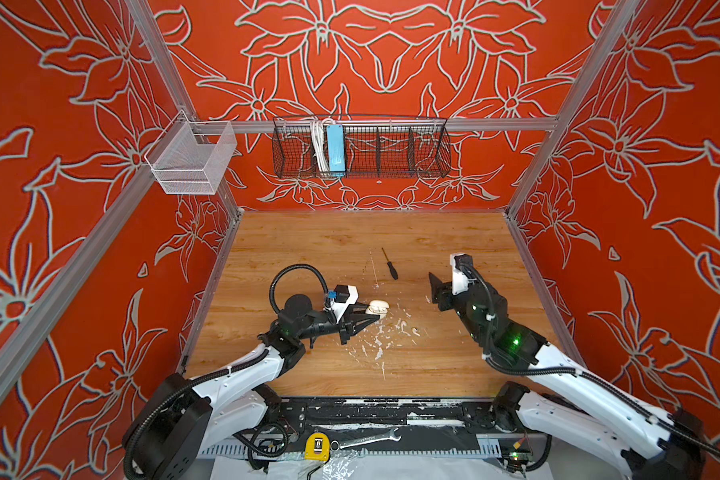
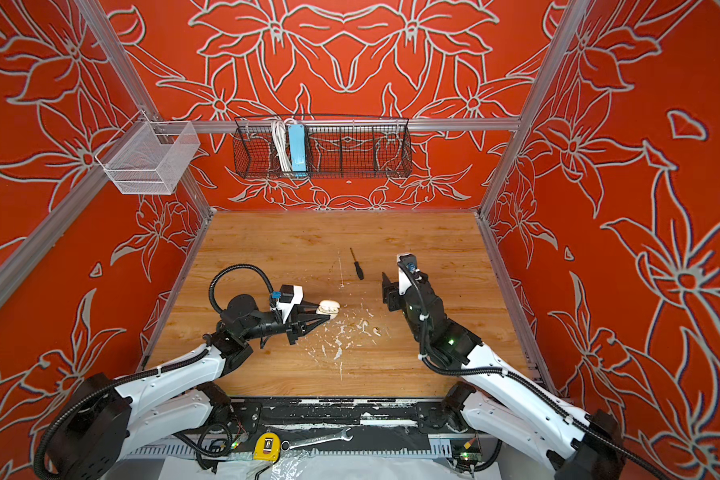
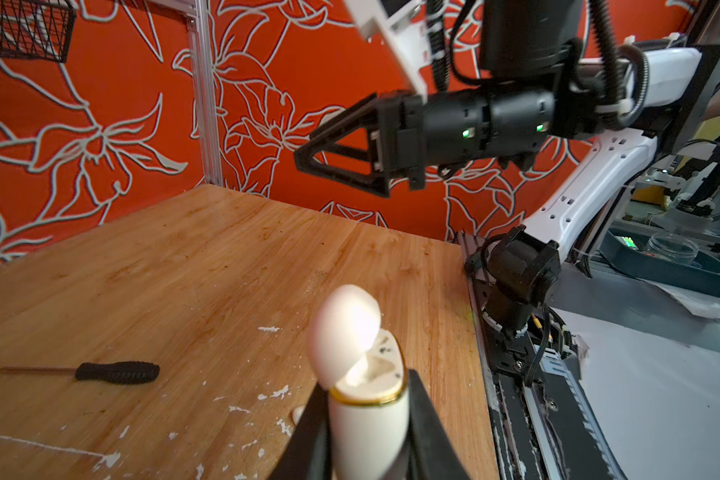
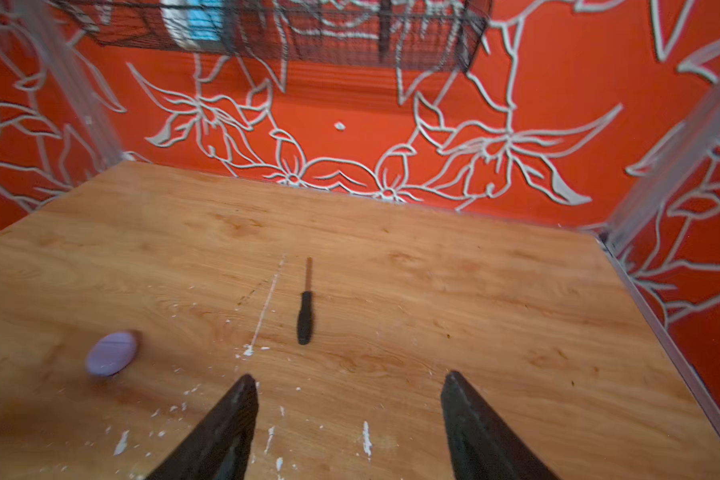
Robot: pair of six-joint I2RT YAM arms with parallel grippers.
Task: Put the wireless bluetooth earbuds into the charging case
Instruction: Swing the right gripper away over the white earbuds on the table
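My left gripper point(image 1: 371, 312) is shut on a cream-white charging case point(image 1: 380, 308), held just above the table. In the left wrist view its lid point(image 3: 344, 328) stands open over the gold-rimmed body point(image 3: 368, 432), between the black fingers point(image 3: 427, 428). The sockets show, but I cannot tell whether anything sits in them. What looks like a cream-white earbud point(image 1: 415, 331) lies among white flecks, right of the case. My right gripper point(image 4: 348, 374) is open and empty above the wood, right of centre in both top views point(image 2: 385, 291). A closed lavender case point(image 4: 111, 353) lies blurred on the table in the right wrist view.
A black-handled screwdriver point(image 1: 390, 264) lies mid-table beyond both grippers. White paint flecks point(image 1: 377, 340) spot the wood near the front. A black wire basket point(image 1: 362, 149) and a white mesh basket point(image 1: 192, 160) hang on the walls. A tape measure point(image 1: 316, 446) and wrench point(image 1: 366, 438) lie off the front edge.
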